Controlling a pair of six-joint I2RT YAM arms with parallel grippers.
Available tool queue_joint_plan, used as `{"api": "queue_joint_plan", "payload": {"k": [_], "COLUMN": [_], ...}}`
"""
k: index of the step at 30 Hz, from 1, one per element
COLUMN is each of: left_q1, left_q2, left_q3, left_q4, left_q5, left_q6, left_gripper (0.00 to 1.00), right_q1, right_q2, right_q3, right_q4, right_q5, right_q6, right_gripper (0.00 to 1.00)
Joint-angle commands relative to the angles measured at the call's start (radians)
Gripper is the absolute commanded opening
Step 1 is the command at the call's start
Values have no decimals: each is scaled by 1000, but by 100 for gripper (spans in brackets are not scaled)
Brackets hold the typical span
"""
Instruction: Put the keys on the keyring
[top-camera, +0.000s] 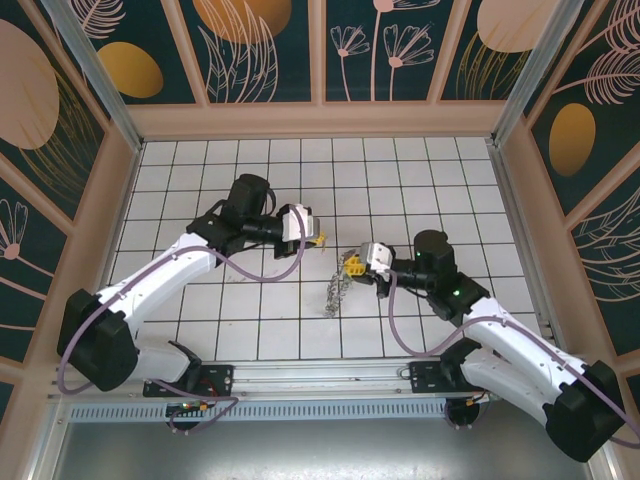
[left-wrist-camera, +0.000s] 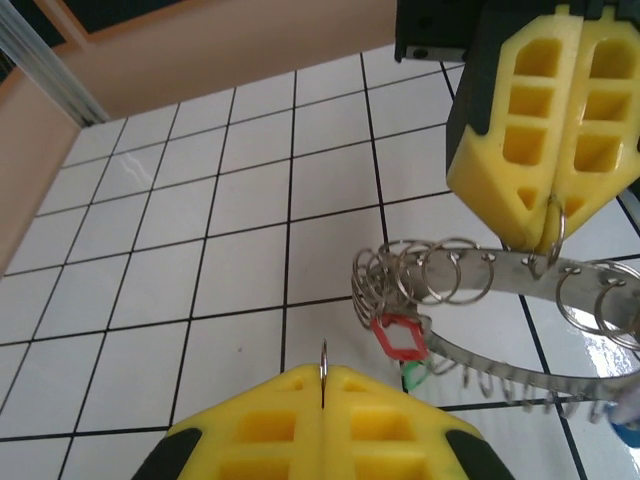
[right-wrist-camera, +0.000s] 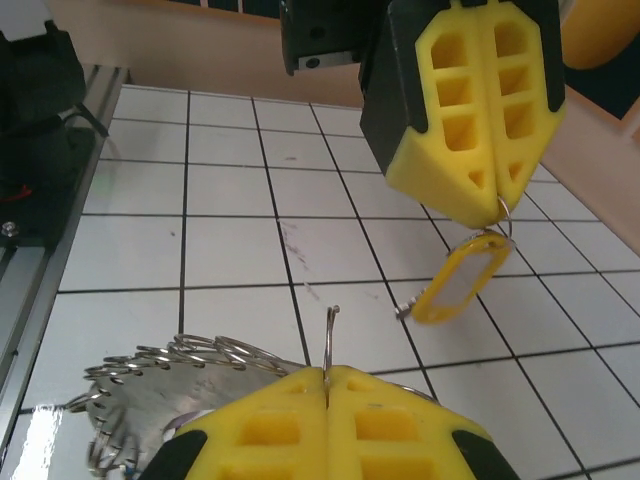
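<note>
My left gripper (top-camera: 318, 239) (left-wrist-camera: 323, 372) is shut on the thin split ring of a yellow-headed key (top-camera: 320, 240) (right-wrist-camera: 455, 280), which dangles under its fingertips. In the right wrist view the left gripper (right-wrist-camera: 500, 203) hangs at the upper right. My right gripper (top-camera: 356, 263) (right-wrist-camera: 328, 372) is shut on one of the small rings of the keyring (top-camera: 335, 291) (right-wrist-camera: 170, 385). The keyring (left-wrist-camera: 500, 268) is a metal band with many small rings, and a red key (left-wrist-camera: 400, 337) and a green key (left-wrist-camera: 425, 373) hang from it. The two grippers face each other about one tile apart above the floor. In the left wrist view the right gripper (left-wrist-camera: 548, 235) pinches a small ring on the band.
White tiled floor (top-camera: 420, 180) enclosed by patterned walls with a wooden rim (top-camera: 320, 120). A metal rail (top-camera: 330, 378) runs along the near edge by the arm bases. A blue piece (left-wrist-camera: 625, 432) peeks in at the lower right of the left wrist view.
</note>
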Motion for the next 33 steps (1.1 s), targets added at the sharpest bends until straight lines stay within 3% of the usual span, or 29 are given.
{"api": "queue_joint_plan", "payload": {"k": [1,15,33], "left_q1": [-11,-62,-89], "left_q2": [-27,-20,-8], "left_q3": [-8,-25,-11], "left_q4": [20,27,-31], "left_q5": [56,132,90], "left_q6": [34,83,147], "left_gripper": [0,0,0], "right_q1": [18,18,-73], "right_q2": [17,61,63], "right_q3": [63,79,35], "right_q4": [78,92,219], "right_q5": [-33,-54,-114], "right_q6": [39,60,214], "right_gripper": [0,0,0]}}
